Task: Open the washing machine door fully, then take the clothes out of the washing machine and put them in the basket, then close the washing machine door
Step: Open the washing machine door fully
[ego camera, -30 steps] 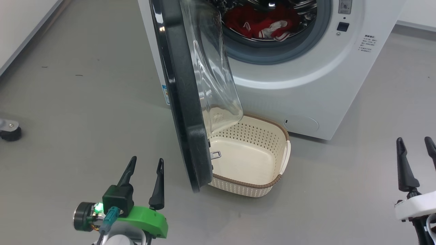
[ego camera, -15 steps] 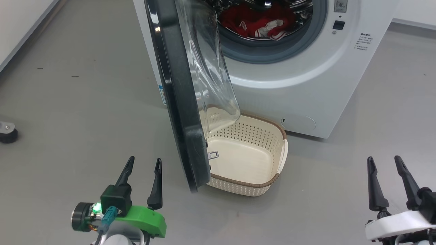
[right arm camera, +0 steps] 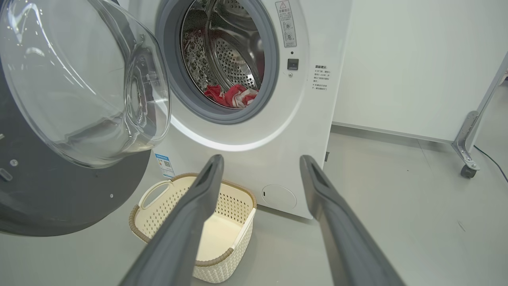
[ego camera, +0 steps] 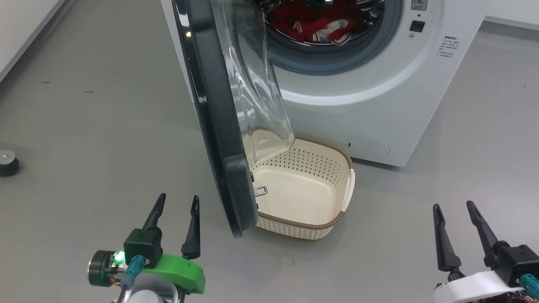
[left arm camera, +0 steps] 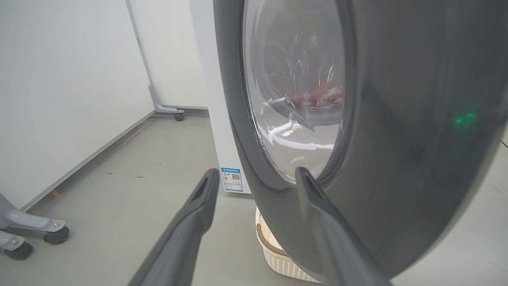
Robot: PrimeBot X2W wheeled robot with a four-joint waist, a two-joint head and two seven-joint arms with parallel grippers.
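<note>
The white washing machine (ego camera: 362,101) stands ahead, its black-rimmed door (ego camera: 214,118) swung out towards me, edge-on, glass bowl (ego camera: 257,92) facing right. Red clothes (ego camera: 316,23) with white trim lie in the steel drum, also seen as the clothes (right arm camera: 232,95) in the right wrist view. The cream basket (ego camera: 337,221) sits on the floor below the opening, partly under the door. My left gripper (ego camera: 177,202) is open, low left of the door's edge. My right gripper (ego camera: 452,206) is open at the lower right, pointing towards the machine (right arm camera: 254,131) and basket (right arm camera: 143,214). In the left wrist view the door (left arm camera: 397,139) looms close.
Grey floor (ego camera: 92,126) spreads left and right of the machine. A castor (ego camera: 6,164) sits at the far left edge. A wheeled stand leg (right arm camera: 468,159) stands right of the machine, and a white wall (left arm camera: 59,79) runs along the left.
My right gripper has moved left and down in the head view, coming further into it. The whole scene has shifted slightly as the camera moved. The left gripper has hardly moved.
</note>
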